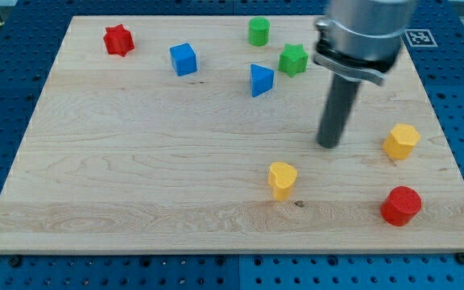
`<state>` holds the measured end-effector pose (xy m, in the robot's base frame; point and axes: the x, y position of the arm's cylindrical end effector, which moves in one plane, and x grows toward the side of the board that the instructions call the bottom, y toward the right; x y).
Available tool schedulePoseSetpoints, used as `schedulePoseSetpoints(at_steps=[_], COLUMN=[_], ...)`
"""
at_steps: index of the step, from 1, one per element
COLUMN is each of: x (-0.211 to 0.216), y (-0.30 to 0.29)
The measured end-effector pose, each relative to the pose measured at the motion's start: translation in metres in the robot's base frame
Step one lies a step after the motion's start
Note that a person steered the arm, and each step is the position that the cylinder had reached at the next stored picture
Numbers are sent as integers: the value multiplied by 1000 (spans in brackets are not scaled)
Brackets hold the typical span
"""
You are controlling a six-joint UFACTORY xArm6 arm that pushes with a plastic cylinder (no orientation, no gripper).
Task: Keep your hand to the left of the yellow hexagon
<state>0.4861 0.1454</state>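
The yellow hexagon (400, 141) lies on the wooden board near the view's right edge. My tip (329, 145) rests on the board to the left of the hexagon, about a block's width and a half away and not touching it. The dark rod rises from the tip to the arm's grey body at the view's top right.
A yellow heart block (282, 179) lies below and left of my tip. A red cylinder (400, 205) sits at the bottom right. A green star (293, 59), blue triangle (260, 79), green cylinder (258, 31), blue cube (183, 59) and red star (118, 39) lie along the top of the board (135, 177).
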Motion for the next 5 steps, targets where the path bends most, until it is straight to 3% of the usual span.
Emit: schedulePoseSetpoints(at_steps=[2, 3, 4, 5], x=[35, -3, -14, 23], y=[43, 43, 50, 72])
